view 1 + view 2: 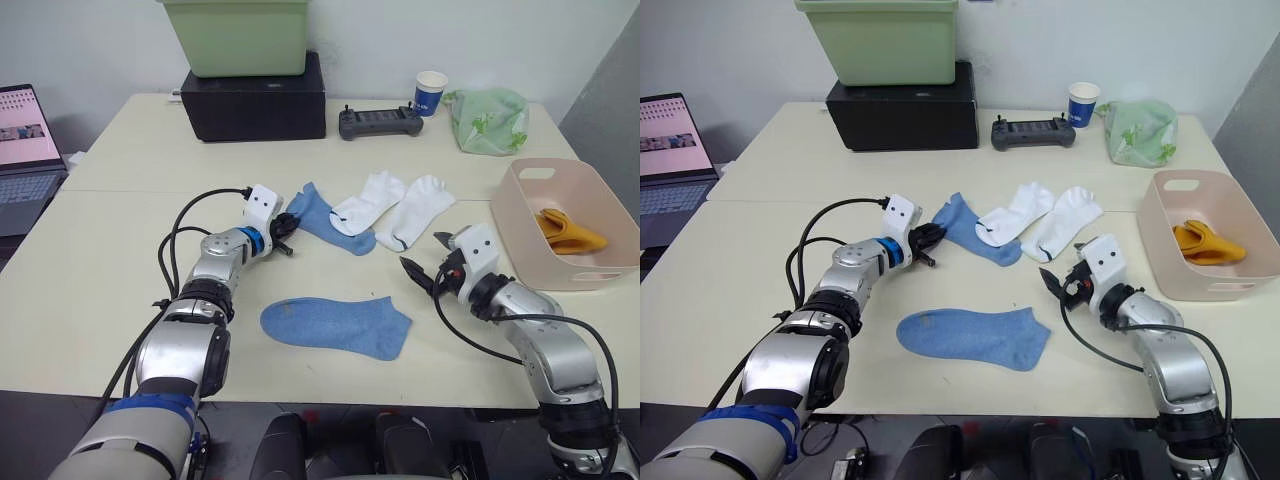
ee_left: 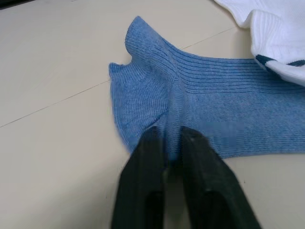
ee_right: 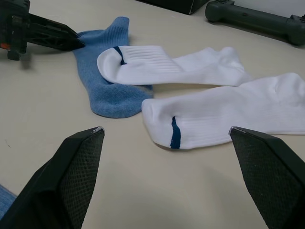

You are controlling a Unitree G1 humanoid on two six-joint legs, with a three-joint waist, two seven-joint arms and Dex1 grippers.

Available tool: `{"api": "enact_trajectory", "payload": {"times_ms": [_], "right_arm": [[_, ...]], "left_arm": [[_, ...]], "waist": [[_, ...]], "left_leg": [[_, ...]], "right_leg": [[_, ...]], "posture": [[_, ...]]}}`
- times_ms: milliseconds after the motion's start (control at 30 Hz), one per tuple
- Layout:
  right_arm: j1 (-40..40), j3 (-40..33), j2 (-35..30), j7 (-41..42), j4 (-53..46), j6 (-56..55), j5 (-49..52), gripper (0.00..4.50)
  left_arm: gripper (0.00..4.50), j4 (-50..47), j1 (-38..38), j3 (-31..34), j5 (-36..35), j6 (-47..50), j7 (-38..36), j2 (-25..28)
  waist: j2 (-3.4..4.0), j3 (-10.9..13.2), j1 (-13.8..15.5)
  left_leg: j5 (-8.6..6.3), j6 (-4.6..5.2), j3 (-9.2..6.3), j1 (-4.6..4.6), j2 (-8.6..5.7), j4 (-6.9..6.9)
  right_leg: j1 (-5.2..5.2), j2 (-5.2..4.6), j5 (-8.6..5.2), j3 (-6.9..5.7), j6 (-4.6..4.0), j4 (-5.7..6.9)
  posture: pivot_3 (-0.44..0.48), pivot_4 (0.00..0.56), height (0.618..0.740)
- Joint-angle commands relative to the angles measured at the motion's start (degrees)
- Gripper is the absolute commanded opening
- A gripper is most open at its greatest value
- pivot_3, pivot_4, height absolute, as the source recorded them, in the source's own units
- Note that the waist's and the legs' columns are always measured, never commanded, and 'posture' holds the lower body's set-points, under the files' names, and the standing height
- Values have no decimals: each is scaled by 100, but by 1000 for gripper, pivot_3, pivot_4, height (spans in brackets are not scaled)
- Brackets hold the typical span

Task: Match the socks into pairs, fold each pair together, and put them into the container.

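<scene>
So the left gripper (image 2: pixel 170 143) has its two black fingers pinched on the cuff edge of the far light blue ribbed ankle sock (image 1: pixel 322 216), which lies flat with its long axis slanting from the cuff by the gripper to the toe, tucked under the left one of two white ankle socks with dark marks (image 1: pixel 368 200). The other white sock (image 1: pixel 418 211) lies just beside it, both angled the same way. The right gripper (image 1: pixel 424 257) is wide open and empty, resting near that sock's toe. The second light blue sock (image 1: pixel 337 325) lies crosswise near the front edge of the cream table (image 1: pixel 90 290). The mustard-orange socks (image 1: pixel 568 229) sit in the pale pink plastic basin (image 1: pixel 560 274) on the right.
</scene>
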Motion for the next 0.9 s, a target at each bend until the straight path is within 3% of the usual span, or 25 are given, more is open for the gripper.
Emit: {"api": "enact_trajectory", "payload": {"times_ms": [33, 167, 300, 367, 700, 800, 900], "right_arm": [[-193, -26, 38, 5, -62, -117, 7, 4500], [-338, 41, 28, 155, 43, -184, 24, 4500], [-486, 66, 47, 304, 192, -180, 103, 4500], [-532, 94, 64, 352, 297, -228, 83, 4500], [-773, 226, 43, 637, 463, -265, 98, 4500], [-1060, 296, 278, 520, 763, -257, 55, 4500], [-1397, 352, 450, 459, 1024, -141, 33, 4500]], "left_arm": [[34, -227, 217, 79, -96, 182, -22, -29], [34, -1197, 799, 36, -195, 446, -173, 29], [34, -4503, 2684, 146, -778, 2026, -337, 358], [34, -5433, 3247, 149, -895, 2446, -292, 462], [34, -7972, 4501, 704, -1675, 4221, -40, 1052], [706, -8376, 4932, 940, -1861, 4330, 20, 1137], [1683, -8572, 5137, 1067, -1883, 4248, 141, 1148]], "waist": [[0, 0, 2], [2, -1, -15], [7, -4, -105], [6, -6, -128], [7, -6, -100], [7, -6, -125], [7, -6, -102]], "left_leg": [[0, 0, -1, 0, 0, 0], [1, -2, -1, 2, 4, 1], [12, -22, -4, 9, 65, -1], [13, -24, -9, 10, 74, -1], [12, -21, -12, 10, 79, -4], [12, -21, -12, 16, 83, -16], [12, -22, -10, 17, 81, -16]], "right_leg": [[0, 0, 0, -1, 0, 0], [0, -1, 0, 4, 0, 1], [0, -13, 0, 23, -1, -1], [3, -6, 0, 23, -1, -4], [5, 6, 5, 17, -11, 4], [3, 6, 5, 27, -11, -1], [5, 6, 6, 18, -12, 3]], "posture": [[0, 150, 740], [0, 150, 740], [0, 150, 740], [0, 150, 740], [0, 150, 740], [0, 150, 740], [0, 150, 740]]}}
